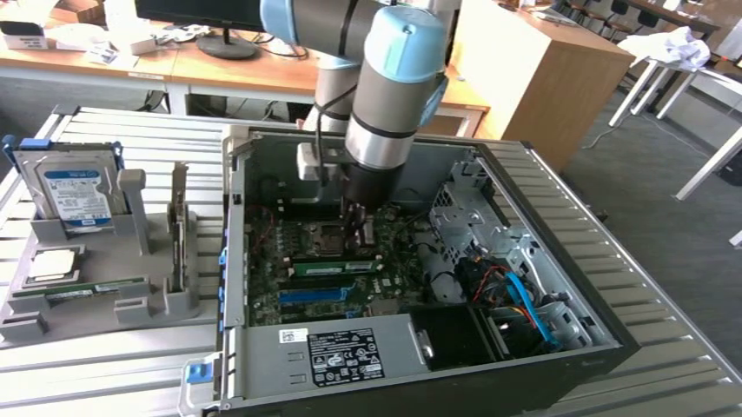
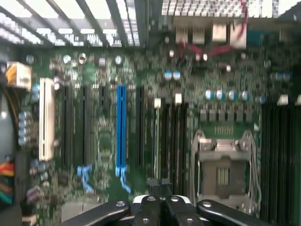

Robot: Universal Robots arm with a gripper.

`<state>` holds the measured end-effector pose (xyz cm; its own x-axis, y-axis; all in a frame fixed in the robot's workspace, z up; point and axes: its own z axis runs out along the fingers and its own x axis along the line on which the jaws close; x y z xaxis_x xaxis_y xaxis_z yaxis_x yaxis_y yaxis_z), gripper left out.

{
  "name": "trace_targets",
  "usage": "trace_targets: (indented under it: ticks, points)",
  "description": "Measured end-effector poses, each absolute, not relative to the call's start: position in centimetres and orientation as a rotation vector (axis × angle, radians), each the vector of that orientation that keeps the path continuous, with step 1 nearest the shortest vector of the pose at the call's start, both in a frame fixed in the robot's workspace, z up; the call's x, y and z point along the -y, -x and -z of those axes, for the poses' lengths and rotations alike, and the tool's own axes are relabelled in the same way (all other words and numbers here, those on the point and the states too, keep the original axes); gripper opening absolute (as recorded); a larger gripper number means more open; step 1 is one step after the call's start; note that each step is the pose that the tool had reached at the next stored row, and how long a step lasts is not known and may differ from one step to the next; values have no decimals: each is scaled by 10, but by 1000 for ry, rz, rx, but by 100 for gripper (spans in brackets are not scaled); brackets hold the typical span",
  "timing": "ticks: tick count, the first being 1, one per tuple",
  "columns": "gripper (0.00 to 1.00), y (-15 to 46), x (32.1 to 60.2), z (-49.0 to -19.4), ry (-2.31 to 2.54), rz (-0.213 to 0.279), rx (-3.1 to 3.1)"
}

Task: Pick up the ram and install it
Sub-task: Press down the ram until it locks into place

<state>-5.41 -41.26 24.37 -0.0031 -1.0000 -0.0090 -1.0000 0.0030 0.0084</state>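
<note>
A robot arm reaches down into an open computer case [image 1: 579, 347]. Its gripper [image 1: 357, 217] hovers just above the motherboard [image 1: 336, 261] with fingers [image 2: 148, 207] pressed together, holding nothing. 1 green ram stick [image 1: 333, 268] sits in a motherboard slot, just below the gripper. Another ram stick [image 1: 79, 289] lies in the grey holder [image 1: 151, 304] beside the case, near a hard drive [image 1: 76, 195].

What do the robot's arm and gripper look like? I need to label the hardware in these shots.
The arm is made of silver-grey cylindrical segments with light blue caps at its joints, narrowing to a black end section. A small white box sits on its side with a thin dark cable above it. The gripper has black fingers with round silver fasteners.
</note>
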Motion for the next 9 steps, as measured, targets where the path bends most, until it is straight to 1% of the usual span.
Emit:
trace_targets:
  ticks: [5,9]
  points:
    - [10,33,413,-244,2221,-27,-2228]
    - [10,17,412,-244,2228,-43,-2235]
